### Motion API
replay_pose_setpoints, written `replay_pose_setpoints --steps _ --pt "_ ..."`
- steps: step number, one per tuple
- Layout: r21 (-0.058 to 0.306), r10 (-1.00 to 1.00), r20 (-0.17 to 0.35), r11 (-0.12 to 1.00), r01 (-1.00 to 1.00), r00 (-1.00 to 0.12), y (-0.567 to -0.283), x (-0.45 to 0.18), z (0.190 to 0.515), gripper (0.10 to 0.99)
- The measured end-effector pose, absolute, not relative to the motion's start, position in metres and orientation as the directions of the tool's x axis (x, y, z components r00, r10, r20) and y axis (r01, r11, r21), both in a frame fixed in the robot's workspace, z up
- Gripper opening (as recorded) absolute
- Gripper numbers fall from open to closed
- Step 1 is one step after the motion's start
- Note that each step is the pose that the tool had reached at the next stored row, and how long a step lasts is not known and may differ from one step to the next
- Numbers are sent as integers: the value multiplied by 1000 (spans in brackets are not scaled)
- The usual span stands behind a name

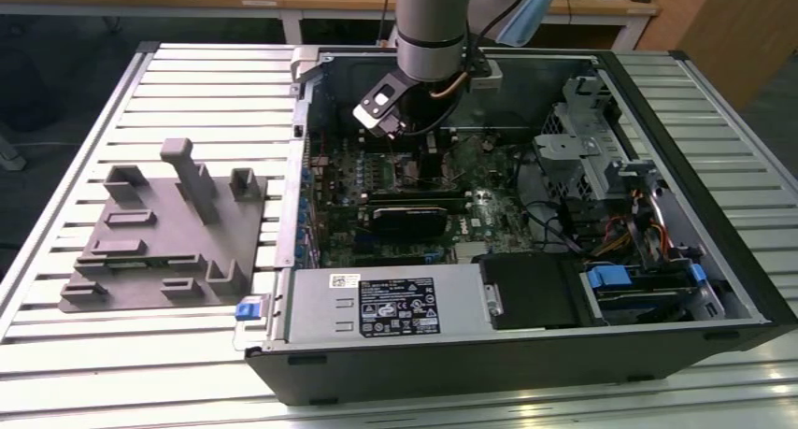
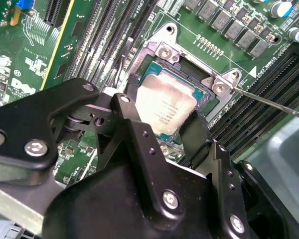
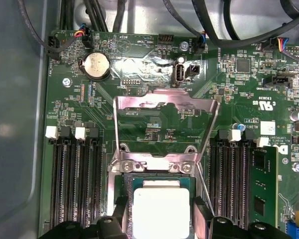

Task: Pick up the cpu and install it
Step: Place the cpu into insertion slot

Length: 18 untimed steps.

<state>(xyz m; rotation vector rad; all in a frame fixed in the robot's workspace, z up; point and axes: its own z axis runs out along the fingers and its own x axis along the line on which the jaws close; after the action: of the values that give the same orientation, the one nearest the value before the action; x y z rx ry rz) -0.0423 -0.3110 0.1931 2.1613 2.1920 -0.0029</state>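
Note:
The cpu (image 2: 164, 107) (image 3: 161, 211) is a small square chip with a silvery-white top and a thin green rim. It lies level in the open socket (image 2: 162, 50) of the green motherboard, and I cannot tell whether it is fully seated. My gripper (image 2: 164, 109) (image 3: 161, 219) is straight above it, with one black finger (image 2: 132, 87) beside each of two opposite edges, open around the chip. The socket's metal load plate (image 3: 164, 107) stands flipped open behind it. In the exterior view the gripper (image 1: 402, 139) reaches down into the computer case near its back wall.
Memory slots (image 3: 74, 174) flank the socket on both sides. A thin lever rod (image 2: 269, 102) sticks out beside the socket. A black heatsink block (image 1: 406, 219), a labelled power-supply box (image 1: 387, 303) and a drive cage (image 1: 599, 149) crowd the case. A grey fixture plate (image 1: 163, 233) lies on the table.

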Motion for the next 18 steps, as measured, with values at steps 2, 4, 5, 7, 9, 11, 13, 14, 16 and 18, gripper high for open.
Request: replay_pose_setpoints --steps 2,4,5,7,9,11,13,14,16,18 --pt "43 999 -36 15 999 -13 -311 -42 194 616" --pt "43 1000 -28 14 999 -13 -311 -42 194 616" --pt "43 1000 -25 14 999 -13 -311 -42 195 616" --pt "44 1000 -20 14 999 -13 -311 -42 196 616" --pt "44 1000 -19 14 999 -13 -311 -42 198 616" --pt "44 1000 -18 14 999 -13 -311 -42 200 616" --pt "44 1000 -18 14 999 -13 -311 -42 203 616" --pt "44 1000 -18 14 999 -13 -311 -42 204 616" --pt "44 1000 -18 14 999 -13 -311 -42 204 616" --pt "44 1000 -18 14 999 -13 -311 -42 204 616"
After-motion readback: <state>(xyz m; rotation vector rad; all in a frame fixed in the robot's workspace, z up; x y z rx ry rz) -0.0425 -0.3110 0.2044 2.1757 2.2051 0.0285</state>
